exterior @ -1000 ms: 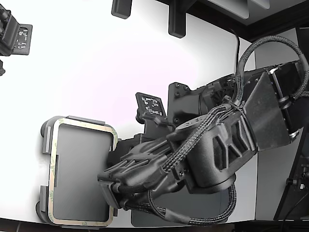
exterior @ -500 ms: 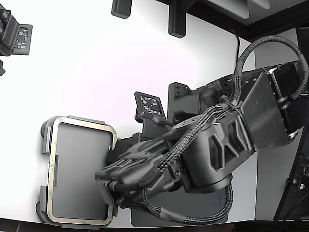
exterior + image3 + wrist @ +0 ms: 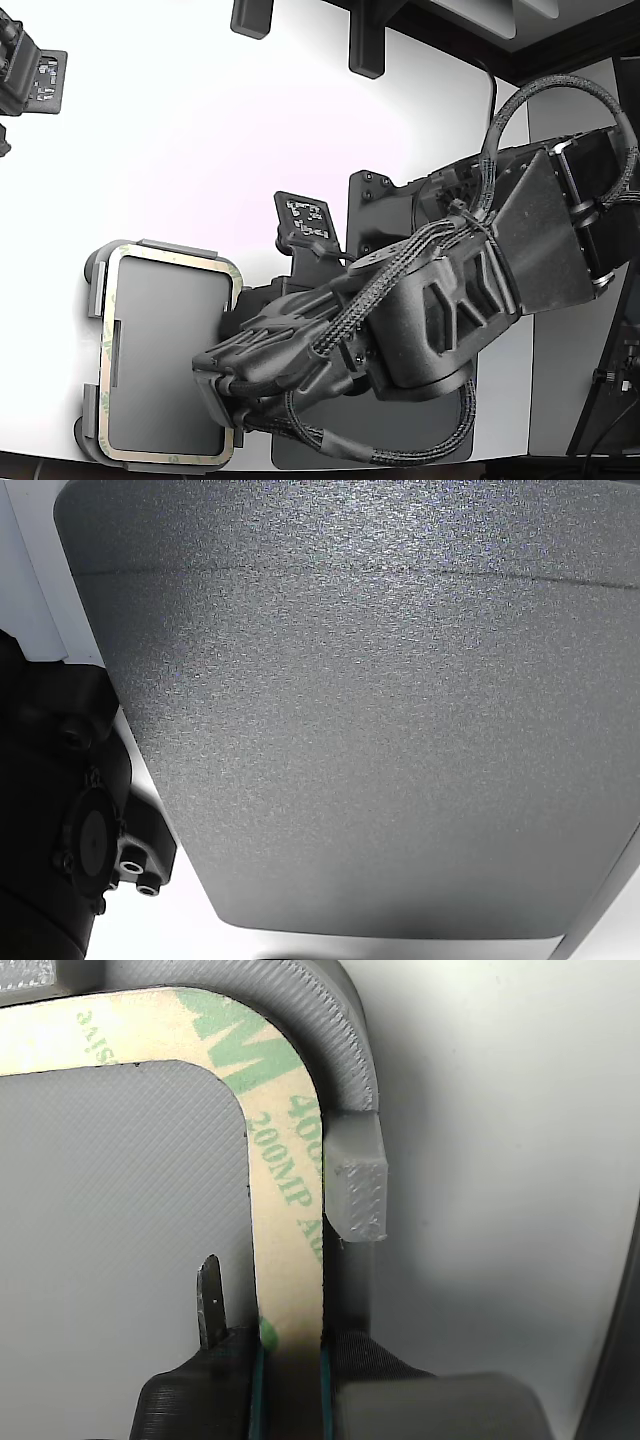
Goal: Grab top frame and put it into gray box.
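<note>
Frame (image 3: 285, 1250): cream-beige ring carrying green print, the wrist view showing "200MP" running along one side and part of a large "M" at the corner, other letters too cut off to read. It is lying on top of the gray box (image 3: 96, 290), which is sitting on the white table (image 3: 200, 130) near the exterior view's lower left, the ring (image 3: 170, 262) following the box rim with the gray floor showing through its open centre. One raised box tab (image 3: 358, 1185) is standing just outside the ring's edge. Tool (image 3: 290, 1360): the two black fingers are sitting on either side of the ring's strip, one inside the opening and one outside, close against its edges and appearing to be pinching it; a thin metal tab (image 3: 211, 1305) is standing up beside the inner finger. In the exterior view the tool (image 3: 215, 385) is reaching over the ring's right-hand side, under a bulky black arm (image 3: 440, 300) wrapped in braided cables. A small black circuit board (image 3: 305, 220) with a white pattern is mounted on the arm; a second one (image 3: 45, 80) is sitting at the upper left. Dark mat (image 3: 380, 710): finely textured, rounded corner, filling the other view, lying on the white table beside a black machine part (image 3: 70, 820). Dark furniture is edging the table at the exterior view's top and right.
</note>
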Robot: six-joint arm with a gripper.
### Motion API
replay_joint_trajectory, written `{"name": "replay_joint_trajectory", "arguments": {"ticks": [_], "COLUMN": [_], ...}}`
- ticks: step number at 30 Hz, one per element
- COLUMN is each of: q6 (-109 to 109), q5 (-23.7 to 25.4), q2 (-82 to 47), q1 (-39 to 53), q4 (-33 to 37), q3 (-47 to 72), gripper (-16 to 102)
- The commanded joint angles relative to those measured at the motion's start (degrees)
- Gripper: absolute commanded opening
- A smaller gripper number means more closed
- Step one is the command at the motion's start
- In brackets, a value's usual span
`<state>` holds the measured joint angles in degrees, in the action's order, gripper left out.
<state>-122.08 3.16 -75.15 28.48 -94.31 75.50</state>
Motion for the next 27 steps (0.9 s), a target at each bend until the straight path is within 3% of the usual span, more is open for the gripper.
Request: {"name": "replay_joint_trajectory", "arguments": {"ticks": [1,10,13,14,16,17,18,22,27], "q6": [0.0,0.0,0.1,0.3,0.4,0.4,0.4,0.6,2.7], "q5": [0.1,0.1,0.1,0.1,0.0,0.1,0.2,1.1,6.4], "q2": [-1.2,-1.1,-1.3,-1.3,-1.4,-1.4,-1.4,-1.8,-2.7], "q1": [-0.8,-0.8,-0.8,-0.8,-0.8,-0.8,-0.8,-0.7,-0.4], "q4": [-0.7,-0.7,-0.6,-0.6,-0.6,-0.6,-0.6,-0.6,-0.1], "q3": [-1.2,-1.2,-1.5,-1.6,-2.2,-2.3,-2.4,-3.6,-9.7], "gripper": [-13,-11,-4,12,100,90,100,100,100]}}
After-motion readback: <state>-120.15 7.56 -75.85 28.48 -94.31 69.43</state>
